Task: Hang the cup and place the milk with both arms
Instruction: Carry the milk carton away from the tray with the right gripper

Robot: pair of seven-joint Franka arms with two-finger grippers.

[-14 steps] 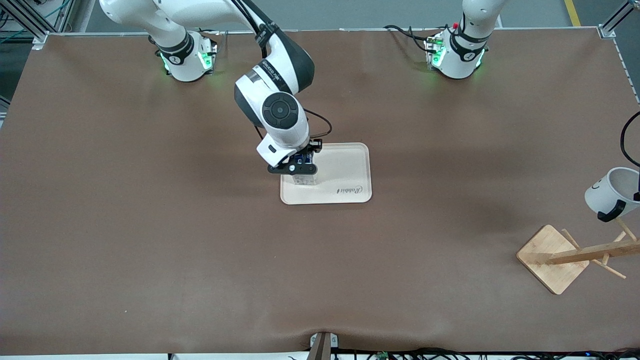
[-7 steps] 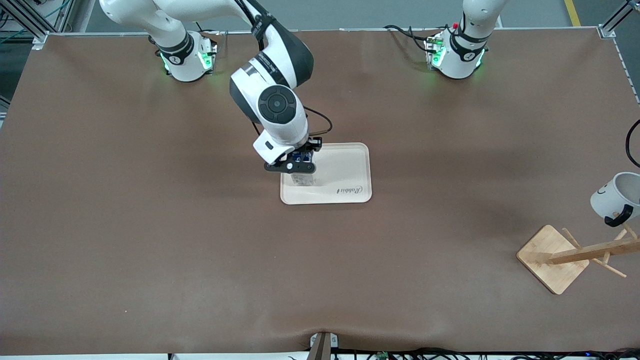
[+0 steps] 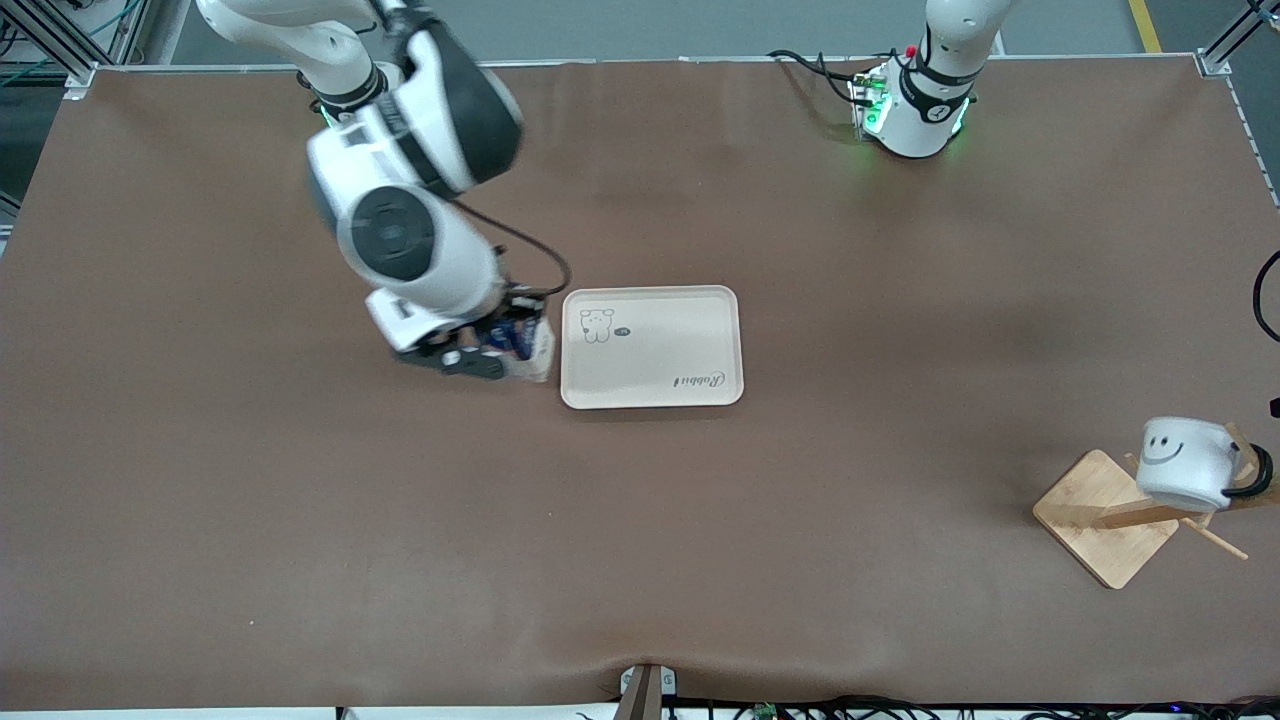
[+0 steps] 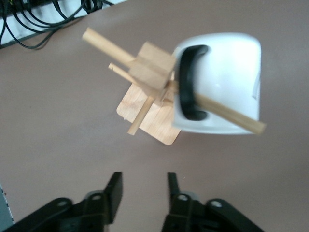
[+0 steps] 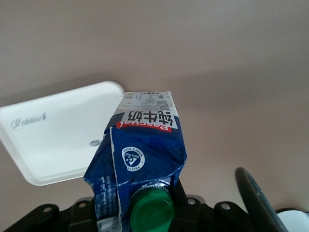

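- The cup (image 3: pixel 1188 463) has left the left gripper (image 4: pixel 144 186) and now hangs on the wooden rack (image 3: pixel 1110 515), frame's lower right; fingers apart, empty.
- The right gripper (image 3: pixel 505 350), fingers clamped on the milk (image 3: pixel 528 348), has swung off the tray (image 3: pixel 652 346), centre; placing remains.
- Brown counter (image 3: pixel 640 560); grey floor at top.

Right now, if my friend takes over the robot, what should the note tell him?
Left end effector: open and empty, up above the wooden rack.
Right end effector: shut on the milk, held in the air over the table beside the tray, at the edge toward the right arm's end.
Cup: hanging by its black handle on a peg of the rack, at the left arm's end of the table.
Done: cup hung and let go.
Left: the tray holds nothing now; the milk probably still has to be set down off it and released.
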